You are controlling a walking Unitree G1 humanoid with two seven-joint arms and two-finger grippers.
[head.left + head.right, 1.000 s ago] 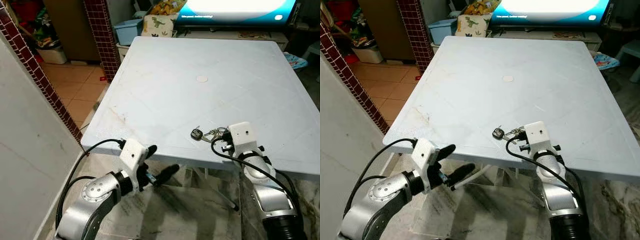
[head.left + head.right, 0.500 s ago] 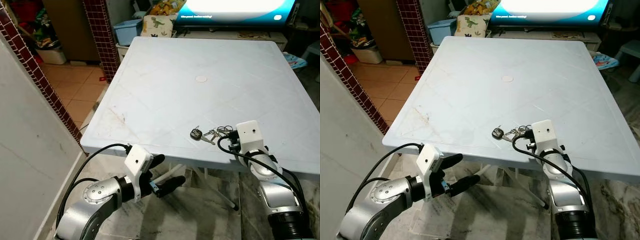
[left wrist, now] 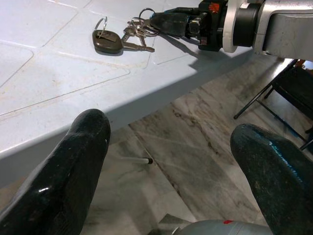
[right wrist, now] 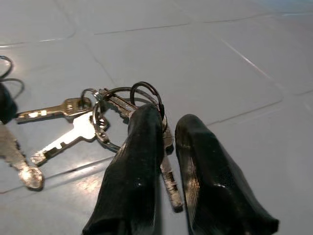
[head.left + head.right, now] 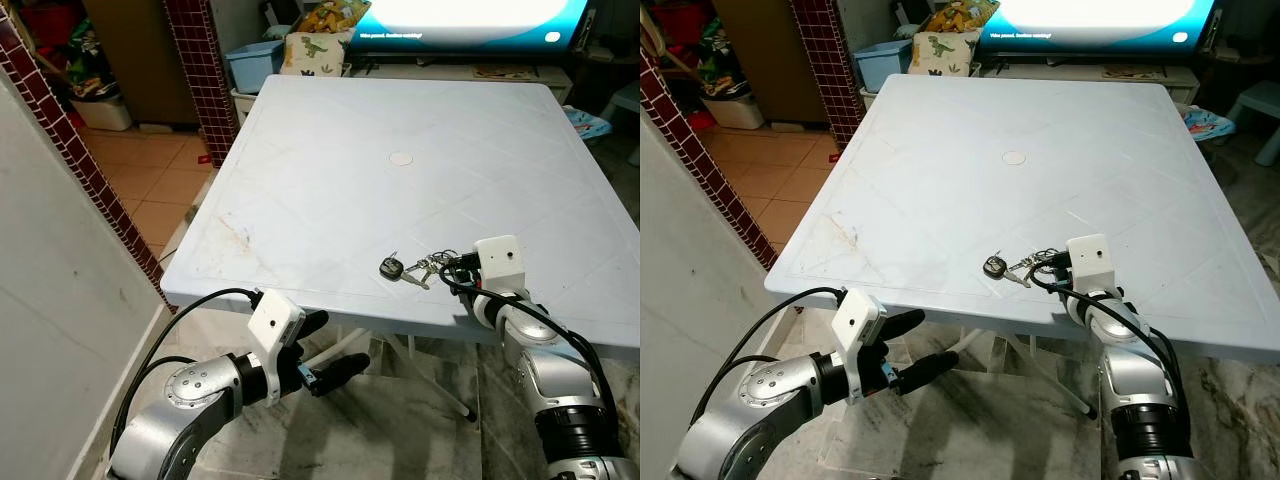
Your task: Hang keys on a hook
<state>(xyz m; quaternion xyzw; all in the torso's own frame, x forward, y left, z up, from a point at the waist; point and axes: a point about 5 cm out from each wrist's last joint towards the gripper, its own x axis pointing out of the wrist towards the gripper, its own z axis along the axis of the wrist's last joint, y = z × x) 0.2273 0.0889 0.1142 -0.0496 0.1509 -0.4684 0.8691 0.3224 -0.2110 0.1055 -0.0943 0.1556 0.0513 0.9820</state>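
Right pincer (image 4: 166, 147) nearly closed over keys (image 4: 98, 117), grip unclear; left pincer (image 3: 171, 161) wide apart, empty.

Keys (image 5: 418, 267) on table (image 5: 330, 170) near front edge; right end effector (image 4: 166, 142) touching keys' right side.

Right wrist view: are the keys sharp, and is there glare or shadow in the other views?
Right wrist view: the keys are sharp and glint, with a soft reflection on the table. Left wrist view: the left gripper's fingers are fairly sharp; the right gripper throws a dark shadow. Left eye view: the screen is overexposed.
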